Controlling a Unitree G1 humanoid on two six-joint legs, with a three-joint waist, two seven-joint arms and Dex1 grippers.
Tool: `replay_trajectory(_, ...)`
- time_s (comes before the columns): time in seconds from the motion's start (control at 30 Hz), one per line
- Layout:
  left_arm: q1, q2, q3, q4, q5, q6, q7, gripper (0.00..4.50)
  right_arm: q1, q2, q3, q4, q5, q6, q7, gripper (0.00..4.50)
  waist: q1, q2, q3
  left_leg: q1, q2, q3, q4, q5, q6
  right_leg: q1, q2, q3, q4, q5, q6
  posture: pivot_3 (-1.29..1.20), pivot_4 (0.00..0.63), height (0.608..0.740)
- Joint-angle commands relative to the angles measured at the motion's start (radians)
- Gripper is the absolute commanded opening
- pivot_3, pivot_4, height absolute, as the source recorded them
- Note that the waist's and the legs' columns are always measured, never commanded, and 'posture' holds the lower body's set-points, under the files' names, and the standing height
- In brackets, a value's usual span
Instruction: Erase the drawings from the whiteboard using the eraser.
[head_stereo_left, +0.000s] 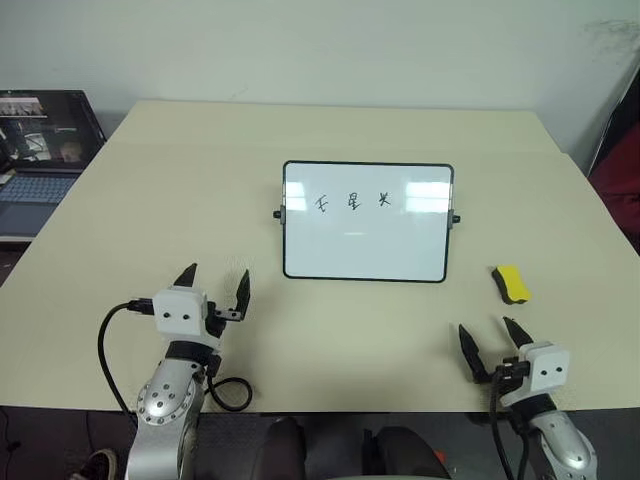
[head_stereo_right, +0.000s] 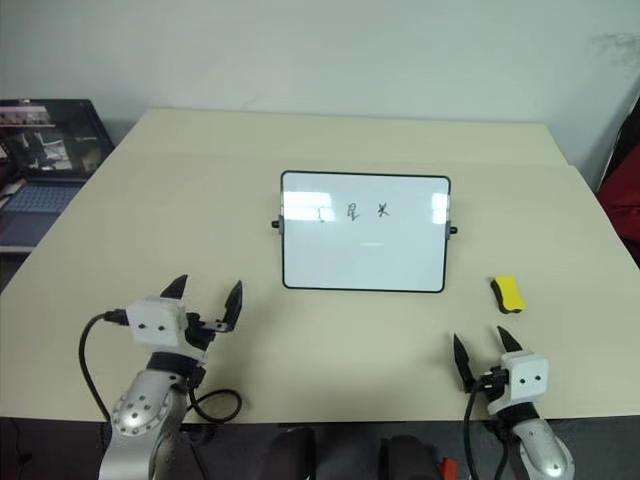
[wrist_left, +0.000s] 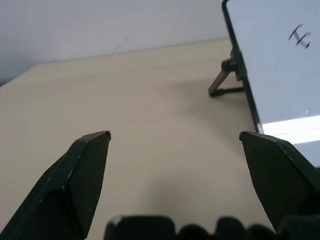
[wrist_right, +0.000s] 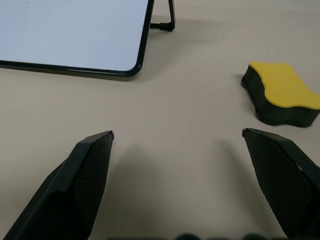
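The whiteboard (head_stereo_left: 366, 222) stands propped on its small stand at the middle of the table, white with a thin black frame. Three small black drawings (head_stereo_left: 352, 200) run in a row across its upper half. The eraser (head_stereo_left: 512, 283), yellow on top and black underneath, lies flat on the table to the right of the board. My right gripper (head_stereo_left: 494, 338) hovers open near the table's front edge, just short of the eraser and a little left of it. My left gripper (head_stereo_left: 214, 283) is open at the front left, apart from the board's lower left corner.
The beige table (head_stereo_left: 150, 200) spreads wide around the board. An open laptop (head_stereo_left: 38, 140) sits on a lower surface off the table's left edge. A black cable (head_stereo_left: 105, 345) loops from my left wrist over the front edge. A dark red object (head_stereo_left: 622, 170) stands past the right edge.
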Motion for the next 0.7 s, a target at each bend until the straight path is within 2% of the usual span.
replay_trajectory(0.03, -0.045, 0.005, -0.002, 0.027, 0.016, -0.019, 0.003, 4.5, -0.005, -0.005, -0.008, -0.045, 0.039, 0.053, 0.006, 4.49, 0.0, 0.0, 0.0, 0.0, 0.0, 0.0, 0.0, 0.0, 0.0, 0.0, 0.0, 0.0, 0.0, 0.0, 0.0, 0.0, 0.15, 0.74)
replay_trajectory(0.27, -0.047, 0.017, 0.022, 0.029, -0.015, -0.058, -0.027, 4.5, 0.007, -0.006, 0.012, -0.104, -0.023, -0.008, 0.005, 4.49, 0.0, 0.0, 0.0, 0.0, 0.0, 0.0, 0.0, 0.0, 0.0, 0.0, 0.0, 0.001, 0.0, 0.0, 0.0, 0.0, 0.15, 0.74)
replay_trajectory(0.5, 0.002, 0.043, 0.09, -0.032, -0.092, -0.106, -0.083, 4.5, -0.055, -0.013, 0.055, -0.157, -0.096, -0.085, 0.007, 4.49, -0.001, 0.0, 0.0, 0.0, 0.0, 0.0, 0.0, 0.0, 0.0, 0.0, 0.0, 0.0, 0.0, 0.0, 0.0, 0.0, 0.15, 0.74)
replay_trajectory(0.6, -0.014, 0.102, 0.118, -0.048, -0.131, -0.09, -0.141, 4.5, -0.094, -0.019, 0.042, -0.198, -0.115, -0.041, -0.022, 4.49, 0.003, 0.0, 0.0, 0.0, 0.0, 0.0, 0.0, 0.0, 0.0, 0.0, 0.0, 0.0, 0.0, 0.0, 0.0, 0.0, 0.15, 0.74)
replay_trajectory(0.7, -0.09, 0.209, 0.102, -0.044, -0.22, -0.004, -0.266, 4.5, -0.15, -0.061, -0.014, -0.232, -0.08, 0.165, -0.056, 4.49, 0.005, 0.0, 0.0, 0.0, 0.0, 0.0, 0.0, 0.0, 0.0, 0.0, 0.0, -0.001, 0.001, 0.0, 0.0, 0.0, 0.15, 0.74)
